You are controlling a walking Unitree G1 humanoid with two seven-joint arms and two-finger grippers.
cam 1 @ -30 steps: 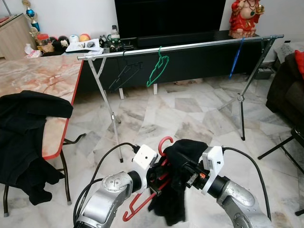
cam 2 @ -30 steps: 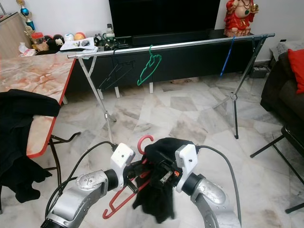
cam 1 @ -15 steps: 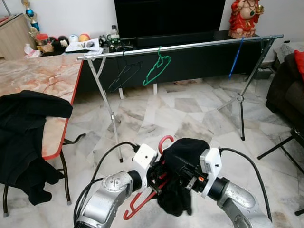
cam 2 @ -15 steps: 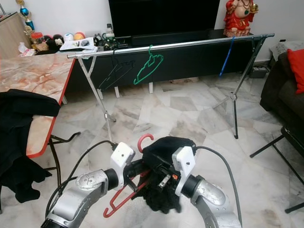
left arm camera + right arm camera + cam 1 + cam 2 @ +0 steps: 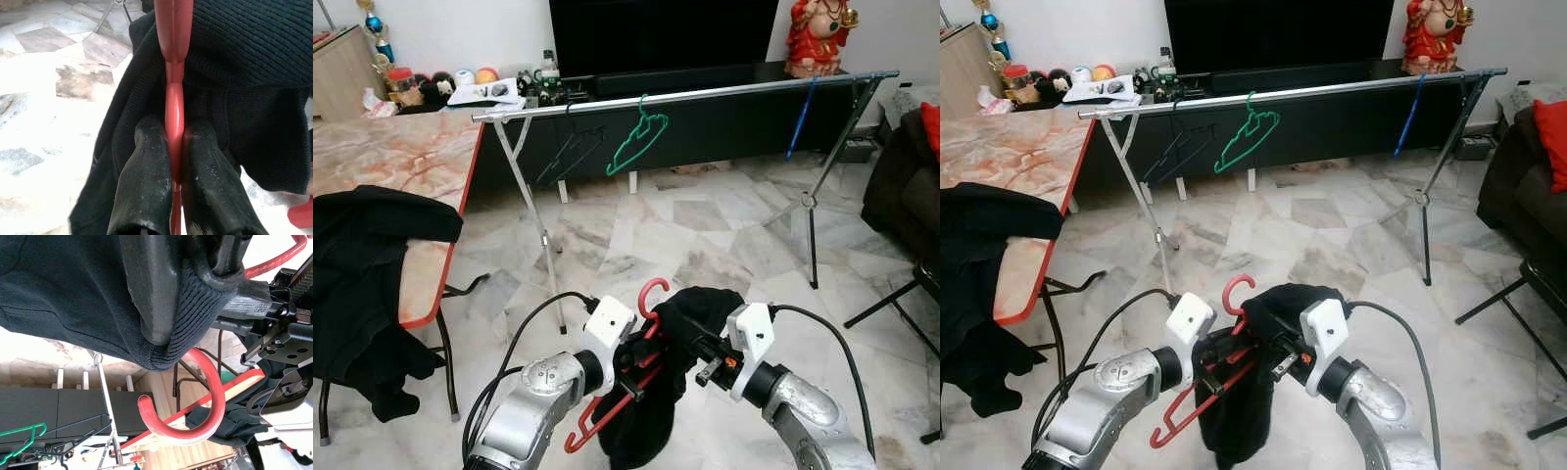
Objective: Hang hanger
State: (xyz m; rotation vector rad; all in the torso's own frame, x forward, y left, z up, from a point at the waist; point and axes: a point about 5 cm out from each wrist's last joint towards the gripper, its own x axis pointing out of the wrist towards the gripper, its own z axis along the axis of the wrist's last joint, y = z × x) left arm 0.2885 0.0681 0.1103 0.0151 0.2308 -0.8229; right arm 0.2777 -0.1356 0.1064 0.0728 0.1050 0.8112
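A red plastic hanger [image 5: 653, 290] is held low in front of me, hook up, with my left gripper [image 5: 639, 358] shut on its stem [image 5: 174, 98]. A black knit garment [image 5: 641, 426] drapes over the hanger and hangs below it. My right gripper [image 5: 693, 350] sits just right of the hook and is shut on a fold of the garment [image 5: 58, 293]; the red hook [image 5: 205, 421] curls close beside its fingers. Across the room stands a metal clothes rail [image 5: 705, 94] carrying a black hanger [image 5: 570, 152], a green hanger [image 5: 636, 142] and a blue hanger [image 5: 800, 117].
A marble-topped table [image 5: 382, 162] with a red edge stands at the left, another black garment [image 5: 362, 264] draped over its near end. A dark TV console [image 5: 724, 122] runs behind the rail. A dark sofa [image 5: 906, 176] and a thin black stand [image 5: 891, 304] are at the right.
The black garment, bunched up between the grippers half a second ago, now hangs down longer under the hanger. The green hanger on the rail has swung slightly.
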